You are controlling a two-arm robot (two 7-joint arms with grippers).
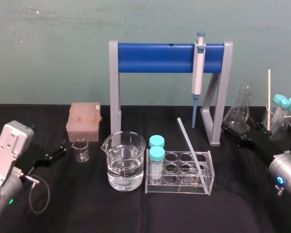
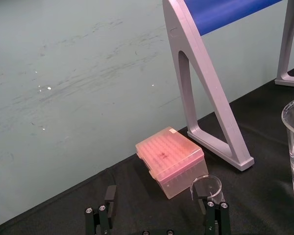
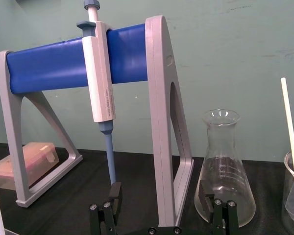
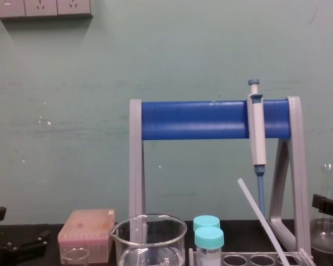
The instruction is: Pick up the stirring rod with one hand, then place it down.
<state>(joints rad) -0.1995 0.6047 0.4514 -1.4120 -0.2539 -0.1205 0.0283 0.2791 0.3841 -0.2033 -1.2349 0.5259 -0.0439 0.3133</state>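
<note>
Head view, stirring rod [image 1: 190, 148]: it leans tilted in the clear test tube rack [image 1: 177, 188]. Its lower end sits in a hole on the rack's right side and its upper end slants back toward the pipette stand [image 1: 155, 57].
Head view, left gripper [image 1: 59, 151]: low over the black table on the left, just beside the small beaker [image 1: 81, 150] and well apart from the rod.
Head view, right gripper [image 1: 233, 132]: on the right, at the foot of the Erlenmeyer flask [image 1: 240, 109], also apart from the rod.
Left wrist view, left gripper: the fingers are spread wide with nothing between them. The small beaker stands at one finger and the pink tip box [image 1: 84, 120] lies just beyond.
Right wrist view, right gripper: the fingers are spread wide and hold nothing. The flask is just past one finger, and the pipette [image 1: 198, 73] hangs on the stand's blue bar.
Chest view, stirring rod: it slants up and to the left out of the rack, in front of the stand's right leg.
Chest view, grippers: the left one is low at the left edge and the right one is at the right edge by the flask.
</note>
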